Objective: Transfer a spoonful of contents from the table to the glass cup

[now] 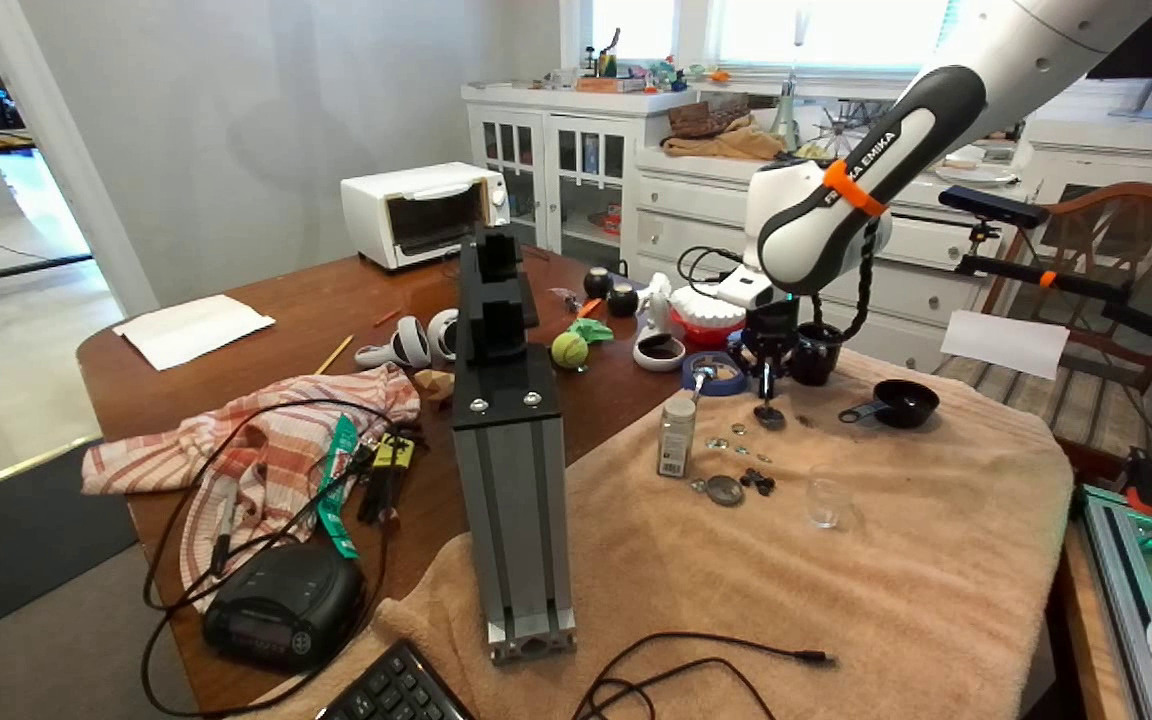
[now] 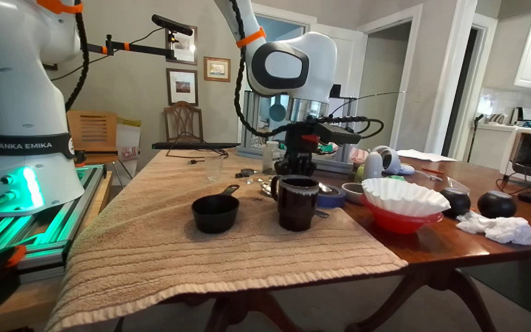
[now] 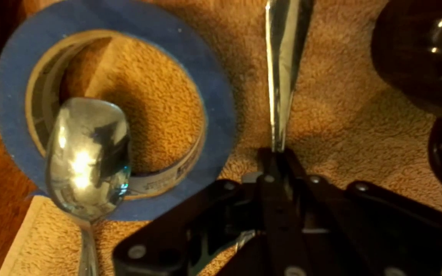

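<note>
Likely pre-scoop | my gripper (image 3: 278,155), nearly closed, pinches a spoon (image 3: 283,65) | next, I should scoop bits (image 1: 762,484) off the desk (image 1: 616,405) for the glass (image 1: 824,512)

In the wrist view, the claw (image 3: 278,155) hides one end of the metal handle (image 3: 283,73), probably a spoon's; the top edge crops the other, the right edge the brown mug (image 3: 424,57).
</note>
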Available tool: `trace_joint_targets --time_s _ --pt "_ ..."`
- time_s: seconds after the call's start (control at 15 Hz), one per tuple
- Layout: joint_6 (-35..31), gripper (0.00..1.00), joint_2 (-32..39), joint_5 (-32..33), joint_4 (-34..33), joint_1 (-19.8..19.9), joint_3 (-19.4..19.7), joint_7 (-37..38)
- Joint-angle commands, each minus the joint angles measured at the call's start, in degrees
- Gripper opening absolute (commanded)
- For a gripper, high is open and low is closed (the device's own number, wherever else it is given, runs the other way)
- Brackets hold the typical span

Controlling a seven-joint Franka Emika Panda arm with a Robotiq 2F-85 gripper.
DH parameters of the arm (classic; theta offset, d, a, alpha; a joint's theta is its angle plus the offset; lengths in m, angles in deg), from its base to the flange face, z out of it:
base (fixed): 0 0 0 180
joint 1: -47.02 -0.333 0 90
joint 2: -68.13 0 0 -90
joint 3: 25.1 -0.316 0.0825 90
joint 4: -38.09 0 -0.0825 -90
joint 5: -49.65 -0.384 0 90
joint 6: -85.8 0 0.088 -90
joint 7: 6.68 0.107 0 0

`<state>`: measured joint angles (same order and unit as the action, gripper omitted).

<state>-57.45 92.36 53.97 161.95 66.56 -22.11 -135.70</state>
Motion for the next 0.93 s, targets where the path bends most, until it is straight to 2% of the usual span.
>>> trace_joint_targets --time_s 0.0,0.27,0.47,0.67,0.8,0.87 --pt "-2.4 0.02 -6.0 0.7 5.0 -1.8 1.5 3.0" --pt "-7.6 0.02 -13.0 9.6 11.1 -7.0 6.6 17.6" --pt "-10.7 0.02 -14.2 19.4 12.7 -16.9 17.5 30.7" --pt "-12.1 0.02 -12.0 26.8 11.5 -29.0 29.7 43.7" --pt "-10.8 0.02 -11.0 29.6 11.7 -35.1 33.7 52.1" --pt "-9.5 0.02 -11.5 31.9 12.6 -36.7 33.7 56.0"
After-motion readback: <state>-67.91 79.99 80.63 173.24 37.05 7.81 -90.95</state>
